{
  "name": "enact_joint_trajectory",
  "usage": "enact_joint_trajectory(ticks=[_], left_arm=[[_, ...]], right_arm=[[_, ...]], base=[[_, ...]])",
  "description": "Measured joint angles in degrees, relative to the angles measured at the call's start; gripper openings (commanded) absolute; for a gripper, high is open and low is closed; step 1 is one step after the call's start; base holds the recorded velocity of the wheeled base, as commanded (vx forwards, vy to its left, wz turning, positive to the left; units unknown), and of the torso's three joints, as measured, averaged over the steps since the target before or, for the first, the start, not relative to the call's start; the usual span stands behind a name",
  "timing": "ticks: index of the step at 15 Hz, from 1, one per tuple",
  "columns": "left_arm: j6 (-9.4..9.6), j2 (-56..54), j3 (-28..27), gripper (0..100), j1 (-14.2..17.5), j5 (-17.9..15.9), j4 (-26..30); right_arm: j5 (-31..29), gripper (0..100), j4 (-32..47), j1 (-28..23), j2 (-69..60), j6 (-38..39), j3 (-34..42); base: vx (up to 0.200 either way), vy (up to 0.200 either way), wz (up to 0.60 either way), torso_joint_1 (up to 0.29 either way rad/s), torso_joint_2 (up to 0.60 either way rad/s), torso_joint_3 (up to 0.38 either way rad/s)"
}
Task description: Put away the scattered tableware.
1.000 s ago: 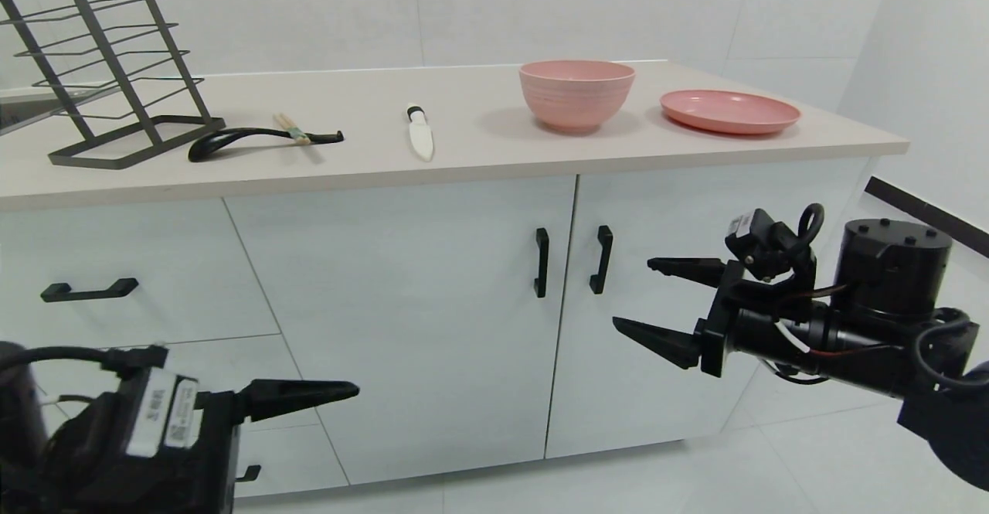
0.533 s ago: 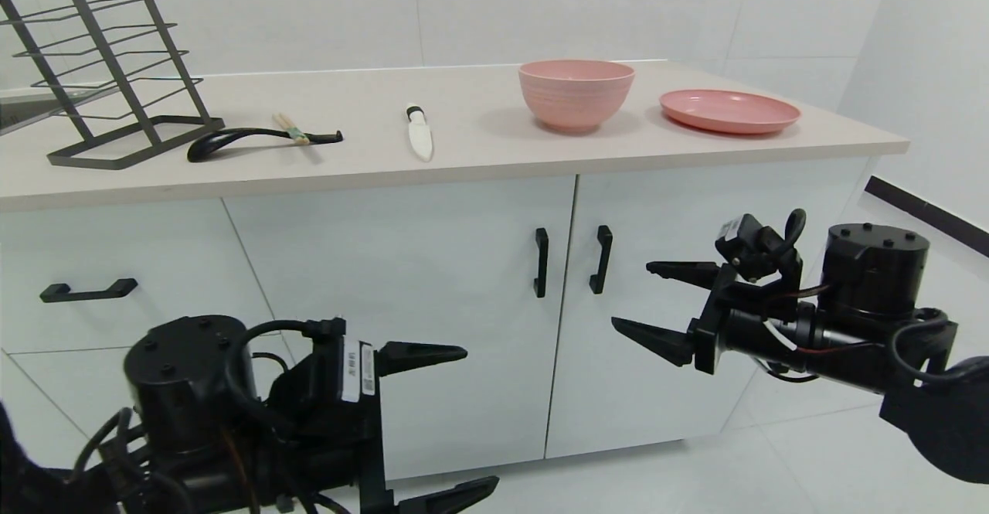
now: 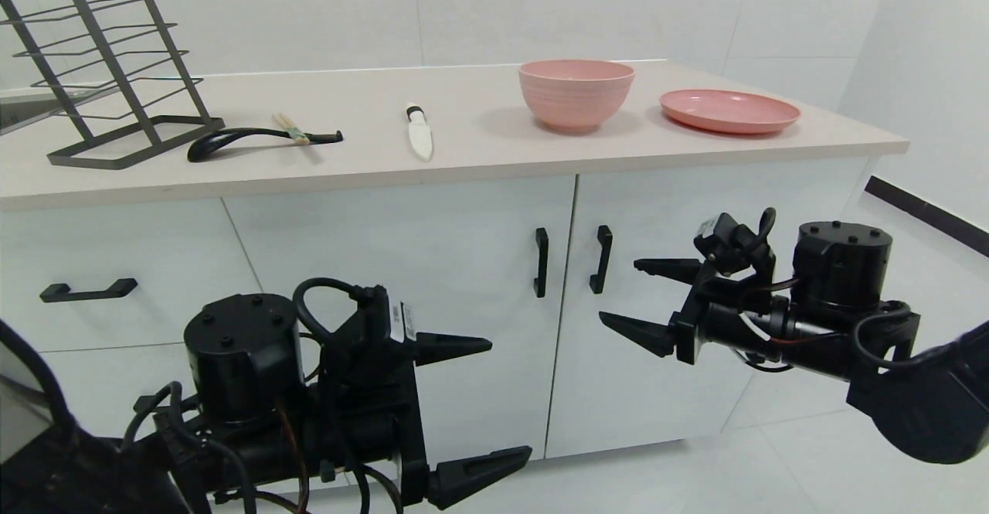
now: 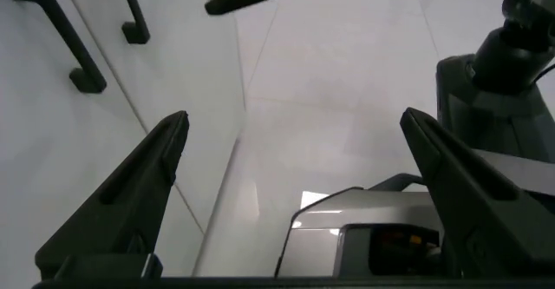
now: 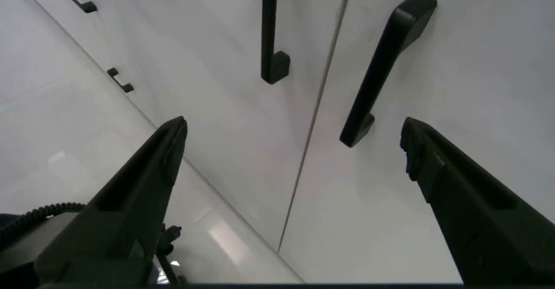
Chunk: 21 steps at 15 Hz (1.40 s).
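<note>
On the far left of the counter (image 3: 479, 160) stands a black wire dish rack (image 3: 108, 73), tilted back, its slots bare. Just to its right a black ladle (image 3: 229, 140) lies on the worktop with its bowl towards the rack. A pair of wooden chopsticks (image 3: 291, 129) crosses its handle. Further right, apart from both, a small white knife (image 3: 419, 135) lies with its length running from far to near. Right of the middle a pink bowl (image 3: 576, 93) sits upright. Near the right end of the counter a pink plate (image 3: 729, 110) lies flat, close to the bowl but not touching it.

Below the worktop, at the left, a drawer handle (image 3: 89, 291) runs level on the white cabinet front. The left gripper (image 3: 511, 396) hangs low in front of the left cabinet door, its fingers spread wide with nothing between them. In the left wrist view, the left gripper frames floor and cabinet front. The two upright door handles (image 3: 542, 262) stand side by side at the seam of the doors. Just right of them the right gripper (image 3: 618, 290) hovers in front of the right door, pointing left towards the handles. Its fingers are likewise spread and carry nothing, and it touches neither handle. In the right wrist view, the right gripper's gap takes in both handles.
</note>
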Motion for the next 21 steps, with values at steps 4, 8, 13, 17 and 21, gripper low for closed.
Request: enact_joint_trajectory(ticks=[4, 8, 13, 17, 21], left_arm=[[-0.04, -3.1, -5.8, 100, -0.9, 1.6, 4.5], [-0.04, -3.3, -8.1, 100, -2.8, 2.3, 4.6], [0.02, -2.0, -11.0, 100, -3.5, 3.6, 4.4], [2.99, 0.1, -12.0, 100, -3.5, 4.2, 4.1], [3.33, 2.7, -13.8, 100, -3.6, 5.8, 2.1]], right_arm=[[1.6, 100, -2.6, -0.1, 3.0, 0.0, -0.7], [2.2, 100, -4.2, -0.5, 5.8, 0.0, -2.7], [3.3, 100, -7.4, -0.6, 9.8, 0.1, -6.4], [4.4, 100, -7.8, -0.5, 11.3, 0.1, -7.9], [4.8, 100, -7.9, 0.7, 12.0, 0.1, -8.6]], base=[[0.000, 0.000, 0.00, 0.000, 0.00, 0.000], [0.000, 0.000, 0.00, 0.000, 0.00, 0.000], [0.000, 0.000, 0.00, 0.000, 0.00, 0.000], [0.000, 0.000, 0.00, 0.000, 0.00, 0.000], [0.000, 0.000, 0.00, 0.000, 0.00, 0.000]])
